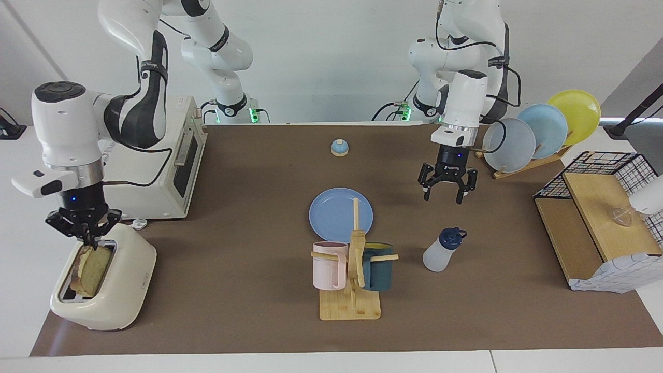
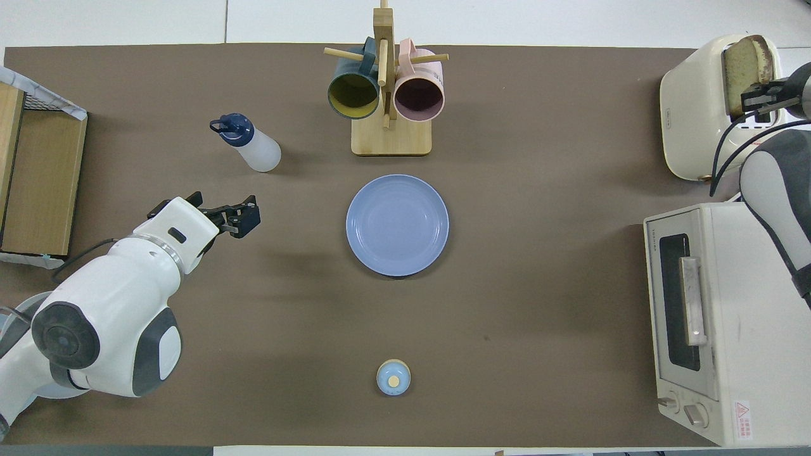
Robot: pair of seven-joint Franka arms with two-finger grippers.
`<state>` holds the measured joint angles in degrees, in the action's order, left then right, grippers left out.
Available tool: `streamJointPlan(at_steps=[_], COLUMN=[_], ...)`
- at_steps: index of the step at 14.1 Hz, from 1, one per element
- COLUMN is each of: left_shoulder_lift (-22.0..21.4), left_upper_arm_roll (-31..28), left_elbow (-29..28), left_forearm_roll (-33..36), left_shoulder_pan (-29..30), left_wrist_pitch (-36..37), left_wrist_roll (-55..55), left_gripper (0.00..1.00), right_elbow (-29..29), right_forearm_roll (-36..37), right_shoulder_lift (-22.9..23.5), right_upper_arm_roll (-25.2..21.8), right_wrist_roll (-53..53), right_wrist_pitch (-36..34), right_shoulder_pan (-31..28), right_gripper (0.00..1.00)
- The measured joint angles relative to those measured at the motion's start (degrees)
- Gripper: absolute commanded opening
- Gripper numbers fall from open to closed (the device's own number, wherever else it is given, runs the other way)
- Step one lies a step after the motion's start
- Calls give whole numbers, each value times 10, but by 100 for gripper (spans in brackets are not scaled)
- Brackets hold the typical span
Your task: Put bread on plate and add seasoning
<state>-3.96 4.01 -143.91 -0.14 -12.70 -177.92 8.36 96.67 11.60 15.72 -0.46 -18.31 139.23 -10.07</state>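
Table (image 1: 233, 290) ran the full width, with the toaster oven (image 1: 160, 166) and toaster (image 1: 106, 282) at the right arm's end and the plate rack and wire basket at the left arm's end.

Right arm was at the toaster. Right gripper (image 1: 84, 239) sat at the top edge of the bread (image 1: 92, 267), fingertips pressed together on the crust. The slice stood upright in the slot, on edge, its flat faces toward the slot walls; the overhead view agrees, with the right gripper (image 2: 757, 101) right against the bread (image 2: 742, 68). So the grip was on the top of the slice, and I judged the only clean way out was straight up along the slot.

The plate (image 1: 341, 213) lay flat and bare mid-table, well apart from the toaster and toward the left arm's end from it. After the lift, the carry should therefore run sideways toward the table's middle. The mug tree (image 1: 351, 280) stood just beside the plate, farther from the robots, so I'd keep the slice on the robots' side of it.

Left gripper (image 1: 443, 196) hung in the air with its fingers spread, holding nothing. It was over bare table between the plate and the rack. The seasoning (image 1: 443, 251) stood upright, farther from the robots than the spot under that gripper, cap up. The left arm was clearly the nearer one for it.

Small bell (image 1: 339, 147) sat close to the robots, out of the way.
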Motion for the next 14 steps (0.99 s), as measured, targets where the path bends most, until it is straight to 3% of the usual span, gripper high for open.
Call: streamJointPlan(at_steps=[3,7,10,14], left_shoulder_lift=[56,80,114,166], left_upper_arm_roll=[0,-1,-1,-35], left_elbow=[-13,-11,-1,28], left_forearm_roll=[0,0,-1,-2], left_shoulder_pan=[0,-1,-13,-38], left_wrist_pitch=[-105,-127,-153,-185], left_wrist_roll=[0,0,0,0], left_gripper=[100,100,100,100], right_elbow=[-30,-113,-167,-178], right_forearm_roll=[1,2,2,-1], right_shoulder_lift=[0,-5,-28,-78], right_upper_arm_roll=[1,14,16,19], right_wrist_roll=[-23,-59,-58,-4], right_wrist_pitch=[-34,-159,-282,-394], right_shoulder_pan=[0,14,61,146], right_gripper=[0,0,0,0])
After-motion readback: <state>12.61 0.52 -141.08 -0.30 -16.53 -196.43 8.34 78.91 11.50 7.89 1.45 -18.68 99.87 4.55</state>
